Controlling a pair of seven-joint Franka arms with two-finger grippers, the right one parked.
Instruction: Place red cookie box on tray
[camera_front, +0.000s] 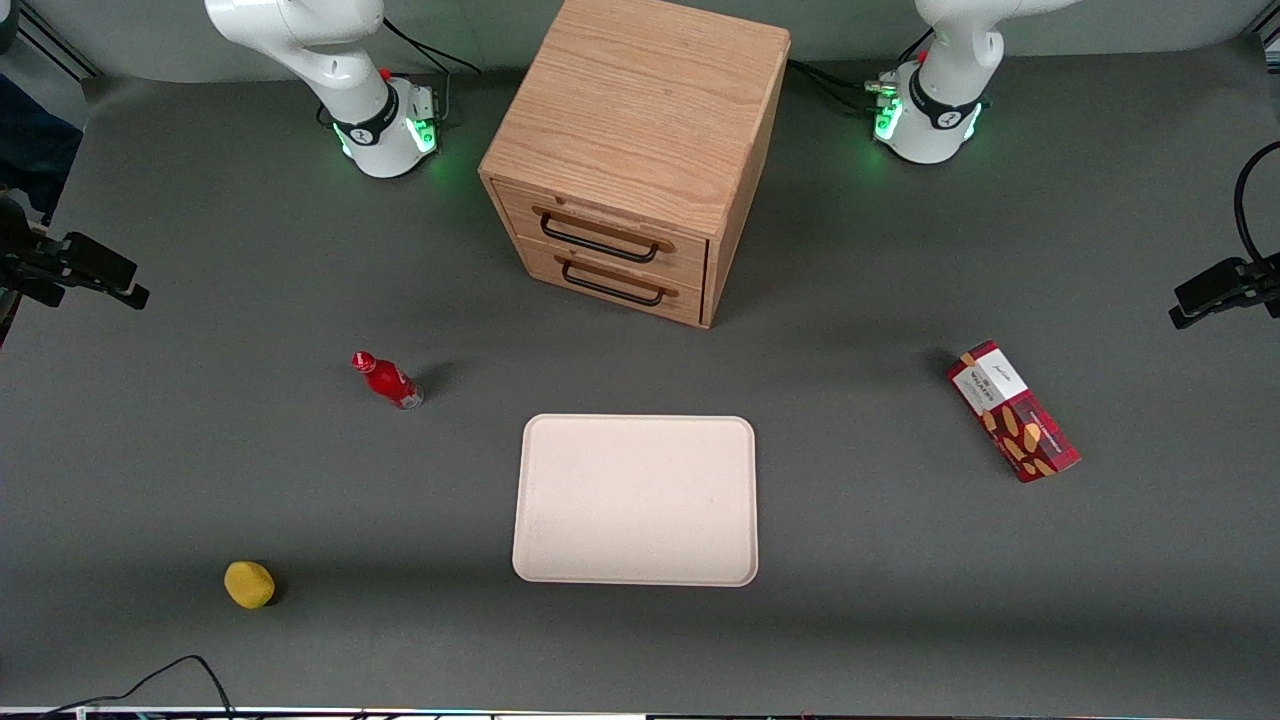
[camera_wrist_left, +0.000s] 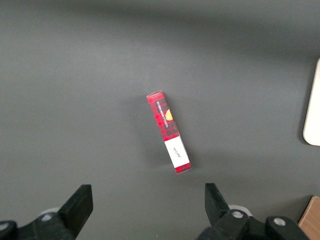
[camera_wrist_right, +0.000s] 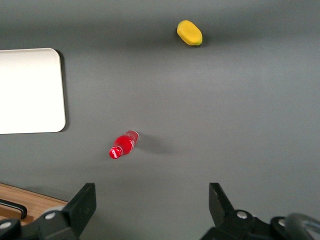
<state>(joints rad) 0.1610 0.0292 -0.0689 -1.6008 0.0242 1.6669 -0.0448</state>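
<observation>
The red cookie box (camera_front: 1013, 425) lies flat on the grey table toward the working arm's end, its white label end pointing away from the front camera. The cream-white tray (camera_front: 636, 500) sits mid-table with nothing on it, well apart from the box. In the left wrist view my gripper (camera_wrist_left: 148, 205) hangs open high above the table, with nothing between its black fingers (camera_wrist_left: 80, 206). The box (camera_wrist_left: 168, 131) shows below it, untouched, and an edge of the tray (camera_wrist_left: 313, 115) shows off to one side. The gripper itself is at the right edge of the front view.
A wooden two-drawer cabinet (camera_front: 635, 150) stands farther from the front camera than the tray. A small red bottle (camera_front: 388, 381) and a yellow lemon-like object (camera_front: 249, 584) lie toward the parked arm's end. The arms' black grippers jut in at the table's ends.
</observation>
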